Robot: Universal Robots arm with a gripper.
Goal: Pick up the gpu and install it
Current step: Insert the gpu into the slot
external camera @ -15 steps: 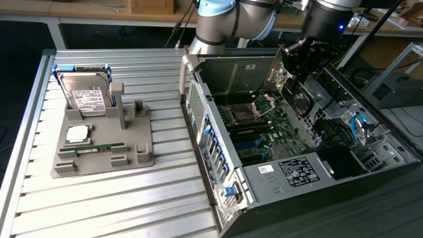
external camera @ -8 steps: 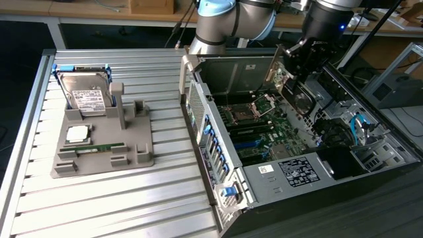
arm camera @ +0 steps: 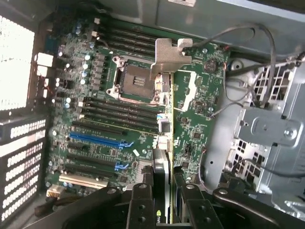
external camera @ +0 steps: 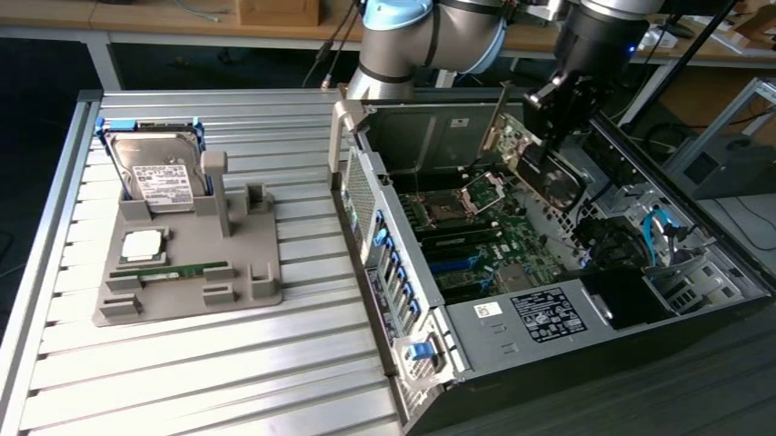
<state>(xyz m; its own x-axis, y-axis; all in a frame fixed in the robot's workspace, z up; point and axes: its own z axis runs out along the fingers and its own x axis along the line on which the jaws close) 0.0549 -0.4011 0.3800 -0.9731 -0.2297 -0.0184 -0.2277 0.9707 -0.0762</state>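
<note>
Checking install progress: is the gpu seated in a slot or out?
Out: the claw holds the gpu above the motherboard, clear of its slots.

You see a slatted aluminium table (external camera: 218, 363) well apart from the gripper (external camera: 548, 136), on the exterior view's left. Behind the gripper, wooden benches (external camera: 158, 18) line the rear. The floor (external camera: 36, 109) beside the table is dark.

I work in a robotics lab: my slatted aluminium bench (external camera: 182, 363), an opened PC tower (external camera: 427, 136), cable-strewn wooden desks (external camera: 158, 14) behind.
</note>
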